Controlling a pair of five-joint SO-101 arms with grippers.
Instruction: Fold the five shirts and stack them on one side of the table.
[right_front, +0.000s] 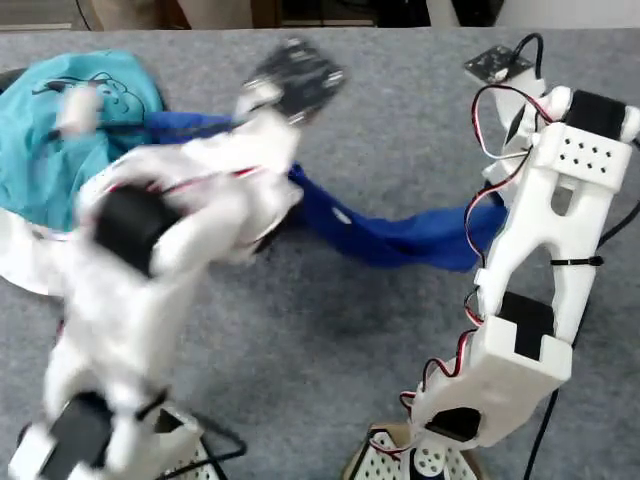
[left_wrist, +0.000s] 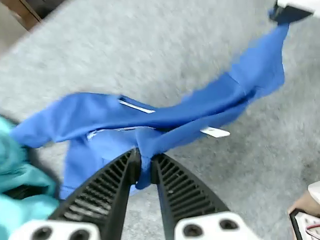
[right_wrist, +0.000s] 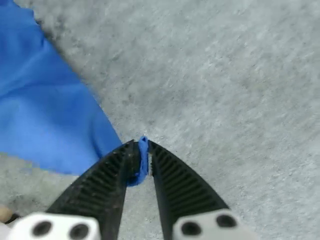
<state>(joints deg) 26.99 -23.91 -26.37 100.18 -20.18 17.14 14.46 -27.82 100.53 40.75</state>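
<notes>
Blue shirt (right_front: 400, 240), one, clamped by left tool (left_wrist: 144, 156), right tool (right_wrist: 141, 146), one teal shirt (right_front: 40, 150)

A: What's the surface?
B: A grey table (right_front: 400, 140) with a felt-like nap, plain all over.
A: Anything past its far edge?
B: Tan and brown shapes (right_front: 210, 10), cropped too tightly to tell what they are. The left wrist view also catches a brown wooden corner (left_wrist: 25, 11) beyond the table's edge.
</notes>
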